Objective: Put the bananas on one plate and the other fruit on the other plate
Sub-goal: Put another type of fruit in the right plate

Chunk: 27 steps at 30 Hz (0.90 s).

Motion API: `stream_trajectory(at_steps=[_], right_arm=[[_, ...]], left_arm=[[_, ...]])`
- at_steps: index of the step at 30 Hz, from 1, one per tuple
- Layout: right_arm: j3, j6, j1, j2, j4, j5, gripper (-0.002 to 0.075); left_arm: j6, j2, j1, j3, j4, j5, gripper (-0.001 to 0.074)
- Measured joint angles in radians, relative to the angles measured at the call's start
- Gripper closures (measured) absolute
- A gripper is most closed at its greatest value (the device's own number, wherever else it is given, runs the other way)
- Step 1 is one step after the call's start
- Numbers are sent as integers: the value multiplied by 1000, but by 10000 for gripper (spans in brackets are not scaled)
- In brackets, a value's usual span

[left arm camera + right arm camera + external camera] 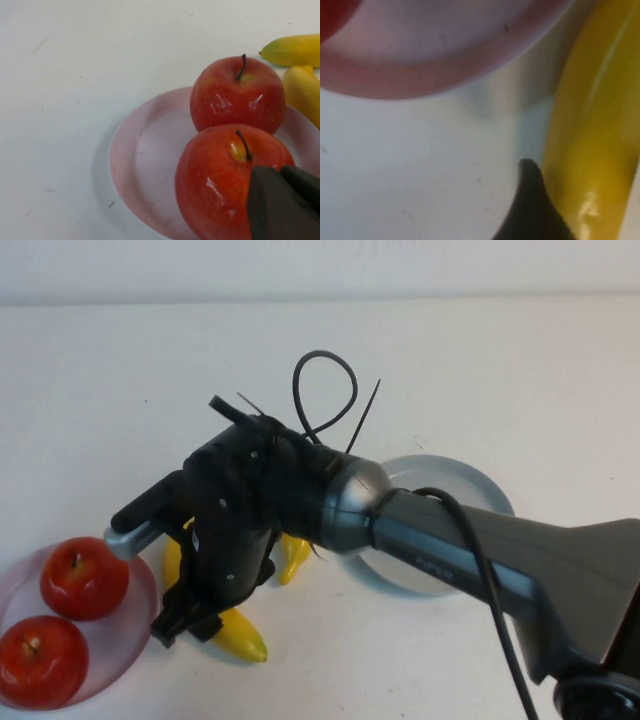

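Two red apples (83, 578) (40, 660) sit on the pale pink plate (128, 638) at the near left. My right arm reaches across to the left. Its gripper (185, 618) stands open, low over a yellow banana (242, 637) lying just right of the pink plate. In the right wrist view one dark fingertip (530, 200) stands close beside that banana (595, 125); the other finger is hidden. A second banana (293, 555) pokes out from under the wrist. The grey-blue plate (455, 480) lies partly behind the arm, with nothing showing on it. My left gripper (280, 172) is shut, off to the side of the pink plate.
The right arm's body and black cable (320, 390) cover the middle of the white table. The table's far edge meets a pale wall at the top of the high view.
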Motion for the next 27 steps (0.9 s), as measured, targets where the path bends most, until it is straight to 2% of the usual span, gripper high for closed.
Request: stream_trajectory(at_steps=[9, 14, 16, 22, 27], right_arm=[[-36, 19, 0, 75, -60, 20, 325], [-38, 23, 0, 75, -68, 20, 423], [-38, 25, 0, 64, -66, 23, 422], [-36, 75, -17, -63, -96, 80, 422], [45, 179, -99, -218, -159, 89, 422]], left_arm=[[0, 0, 0, 0, 0, 0, 731], [0, 0, 0, 0, 0, 0, 731], [0, 0, 0, 0, 0, 0, 731], [0, 0, 0, 0, 0, 0, 731], [0, 0, 0, 0, 0, 0, 731]])
